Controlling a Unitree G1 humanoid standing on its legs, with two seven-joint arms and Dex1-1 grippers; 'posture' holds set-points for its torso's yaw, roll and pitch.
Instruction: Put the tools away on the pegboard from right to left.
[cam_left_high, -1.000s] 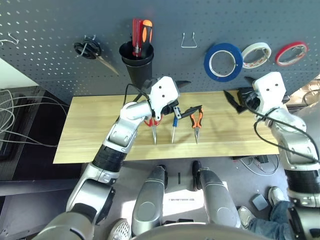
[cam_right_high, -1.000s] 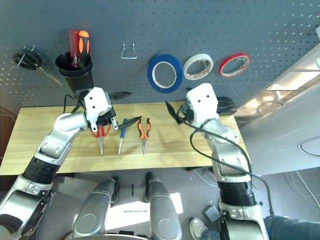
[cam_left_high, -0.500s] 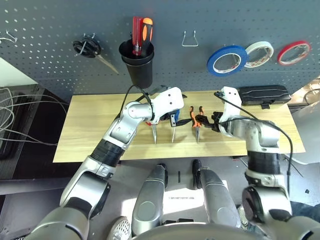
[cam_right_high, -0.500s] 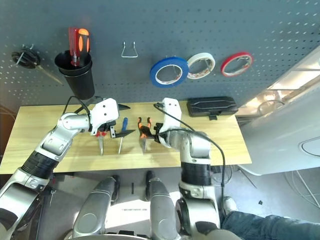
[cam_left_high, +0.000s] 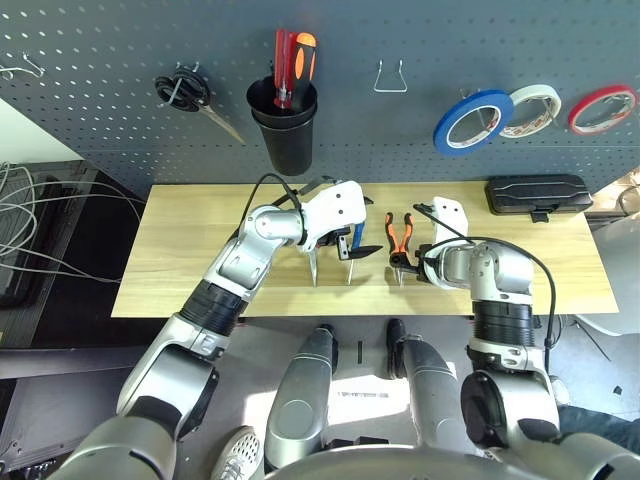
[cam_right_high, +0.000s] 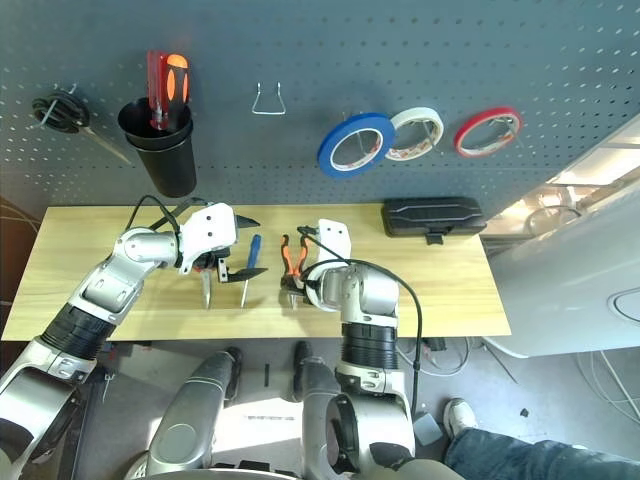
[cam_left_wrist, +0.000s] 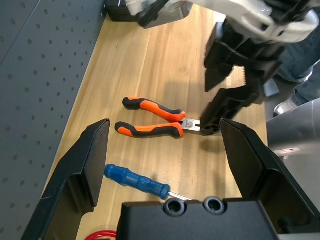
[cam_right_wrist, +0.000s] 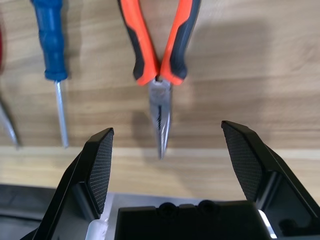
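Orange-and-black-handled metal pliers (cam_right_wrist: 159, 102) lie flat on the pale wooden counter (cam_left_high: 170, 260), handles toward the dark blue-grey pegboard (cam_left_high: 200, 40), nose toward the robot. The right gripper (cam_right_wrist: 168, 126) is nearer: its fingers stand wide apart, empty, at the nose end, roughly in line with the pliers' long axis. Gripping the handles would likely need further reach toward the board. The left gripper (cam_left_wrist: 165, 120), also empty with fingers spread, is by the slim blue-handled screwdriver (cam_right_high: 253, 250). On the pegboard, a black cup (cam_left_high: 287, 145) holds a red-handled tool (cam_left_high: 283, 65) and an orange-and-black-handled one (cam_left_high: 303, 65), both upright.
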